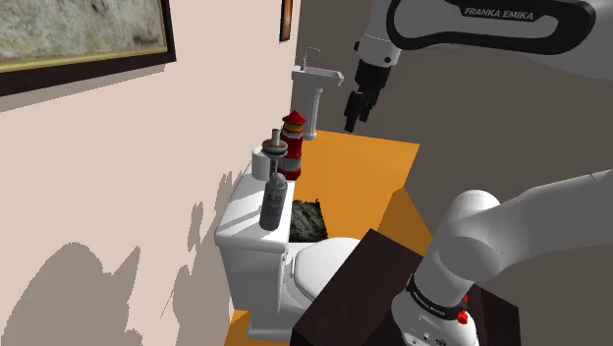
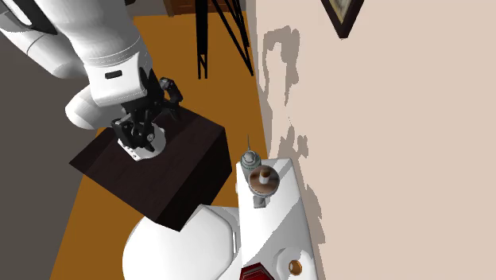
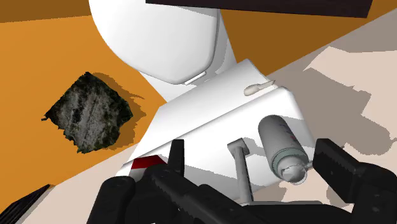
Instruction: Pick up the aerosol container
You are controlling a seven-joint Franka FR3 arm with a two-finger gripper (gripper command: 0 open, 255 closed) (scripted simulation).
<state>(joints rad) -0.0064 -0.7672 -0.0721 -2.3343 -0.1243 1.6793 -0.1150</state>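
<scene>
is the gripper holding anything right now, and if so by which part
Nothing is held. The gripper hangs open in the air, its fingers apart and clear of the grey aerosol can, which stands on the toilet tank.

The white arm (image 1: 481, 28) reaches high, its gripper (image 1: 354, 118) pointing down, black fingers (image 3: 347, 170) apart, clasping nothing.

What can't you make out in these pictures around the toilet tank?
Aerosol can: label text too small, shoulder view.
Red object: mostly hidden behind the end effector, wrist view; cut off by the bottom edge, second exterior view.
Toilet bowl: partly behind the stand, second exterior view.
</scene>
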